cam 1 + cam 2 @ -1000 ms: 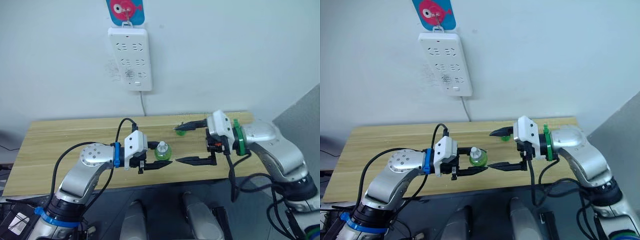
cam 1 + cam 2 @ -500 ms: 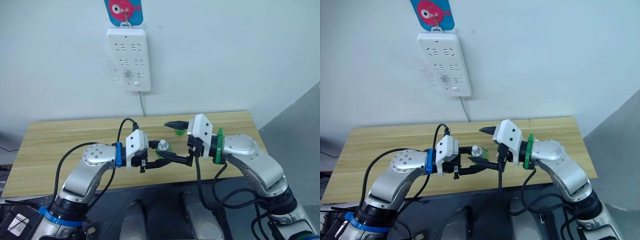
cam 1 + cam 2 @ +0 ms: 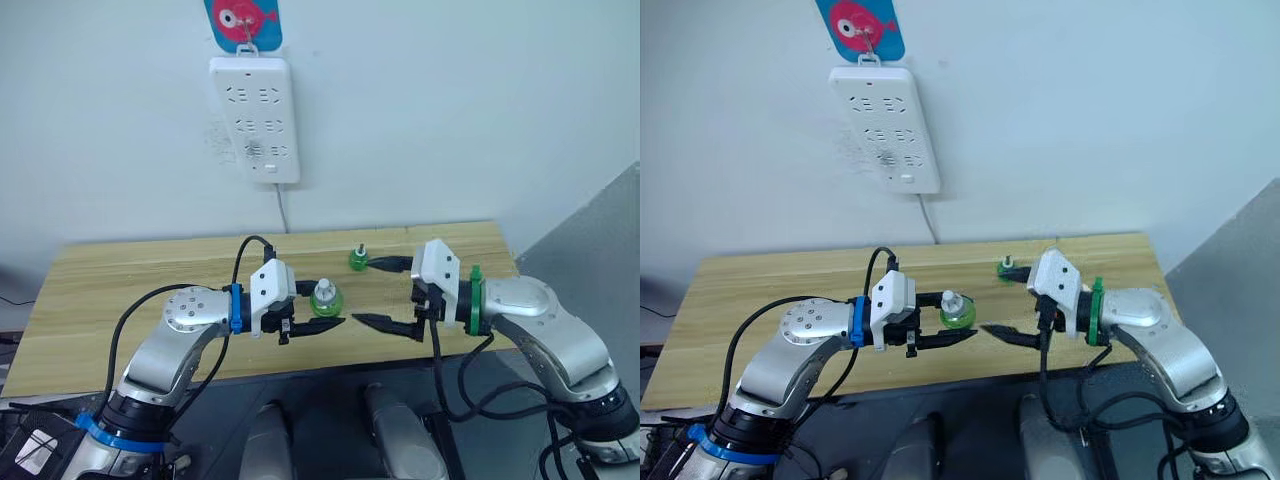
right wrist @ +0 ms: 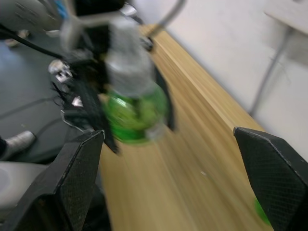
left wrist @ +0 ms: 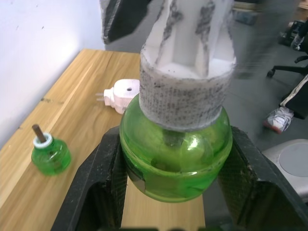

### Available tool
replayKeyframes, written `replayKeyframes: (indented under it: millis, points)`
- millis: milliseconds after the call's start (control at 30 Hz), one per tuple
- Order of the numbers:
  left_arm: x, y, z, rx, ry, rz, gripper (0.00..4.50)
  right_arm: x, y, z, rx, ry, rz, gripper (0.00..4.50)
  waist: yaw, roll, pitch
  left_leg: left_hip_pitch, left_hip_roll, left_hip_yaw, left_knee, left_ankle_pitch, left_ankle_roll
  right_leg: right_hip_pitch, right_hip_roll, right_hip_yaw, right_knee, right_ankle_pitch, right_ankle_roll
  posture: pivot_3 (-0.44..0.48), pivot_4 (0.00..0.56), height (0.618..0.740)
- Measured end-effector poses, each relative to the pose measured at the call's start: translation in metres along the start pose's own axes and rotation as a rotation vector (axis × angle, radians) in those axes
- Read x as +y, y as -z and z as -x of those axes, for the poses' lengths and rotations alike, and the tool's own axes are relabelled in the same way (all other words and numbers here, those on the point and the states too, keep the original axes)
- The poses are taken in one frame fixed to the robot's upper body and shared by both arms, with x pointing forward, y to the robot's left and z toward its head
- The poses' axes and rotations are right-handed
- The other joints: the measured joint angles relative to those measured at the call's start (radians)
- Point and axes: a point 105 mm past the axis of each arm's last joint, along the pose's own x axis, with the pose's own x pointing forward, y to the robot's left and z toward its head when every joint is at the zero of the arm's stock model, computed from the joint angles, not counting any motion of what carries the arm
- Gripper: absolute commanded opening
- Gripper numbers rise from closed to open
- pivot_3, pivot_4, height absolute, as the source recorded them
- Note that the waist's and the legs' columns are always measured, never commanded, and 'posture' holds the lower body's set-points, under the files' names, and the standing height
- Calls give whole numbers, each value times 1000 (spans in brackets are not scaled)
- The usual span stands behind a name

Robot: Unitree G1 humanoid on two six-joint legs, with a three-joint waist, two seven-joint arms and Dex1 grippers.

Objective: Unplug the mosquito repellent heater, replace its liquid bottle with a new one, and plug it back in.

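Midway through the swap, I hold the new one, a small round translucent green plastic bottle with a white screw cap [image 3: 325, 298], clamped between the two black fingers of my left gripper [image 3: 322, 315], at the centre of the left eye frame above the front edge of the pale wooden table [image 3: 120, 290]. My right gripper [image 3: 388, 293] hangs just right of centre with its fingers spread wide and nothing between them.

The unplugging looks done: the long white plastic power strip [image 3: 255, 118] on the wall, upper left of the frame, has nothing plugged into it, and the mosquito repellent heater, a small white rounded plastic plug-in unit [image 5: 121, 95], lies on the tabletop, left of centre in the left wrist view. The old bottle appears to be out as well: the tiny translucent green capless bottle with a bare wick stem [image 3: 359, 259] stands upright on the table just above centre, apart from the heater.

Still ahead, by my reading: take the cap off the fresh bottle, fit it into the heater, and plug the unit back into the strip.

Up close, the fresh bottle is glossy, bulbous and still sealed; its ribbed white cap is smudged grey.
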Motion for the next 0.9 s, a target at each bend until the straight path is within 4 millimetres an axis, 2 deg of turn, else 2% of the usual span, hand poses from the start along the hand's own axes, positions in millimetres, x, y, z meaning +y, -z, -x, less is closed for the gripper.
replayKeyframes:
  millis: [67, 200, 333, 500, 733, 900]
  points:
    - [1, -2, -1, -4, 0, -8, 2228, 7, -4, -9, -28, -19, -7, 4500, 0, 0, 0, 0, 0, 0, 0, 0, 0, 0, 0, 0, 0, 0, 0, -164, 231, 740]
    - [-1, -2, -4, -9, 9, -4, 2228, 1, -17, -34, -94, 39, -13, 4500, 1, 0, -1, 0, 0, 1, 1, 0, 0, 0, 0, 1, 0, 0, 0, -162, 232, 740]
    - [-3, -1, -5, -7, 17, 1, 2228, -13, -9, -41, -60, 97, -27, 4500, 10, 0, -1, -1, 0, 0, 1, 0, 0, 0, -1, 0, -1, 0, 0, -157, 234, 740]
    - [-1, -1, -5, -5, -1, 3, 2228, -17, -6, -26, -31, 78, -28, 4500, 9, 0, -1, -1, 0, 0, 0, 0, 0, 0, -1, 0, -1, 0, 0, -156, 236, 740]
    - [-3, 3, -3, 10, -2, 12, 2228, -23, 8, 18, 83, 81, -65, 4500, 7, 0, -1, -1, 0, 0, 1, 0, 0, 0, 0, 0, -1, 0, 0, -169, 239, 740]
    - [-3, 3, -3, 10, 0, 11, 2228, -6, -9, 16, 32, -7, -83, 4500, 3, 0, -2, 0, 0, 0, 1, 0, 0, 0, 0, 0, 0, 0, 0, -173, 240, 740]
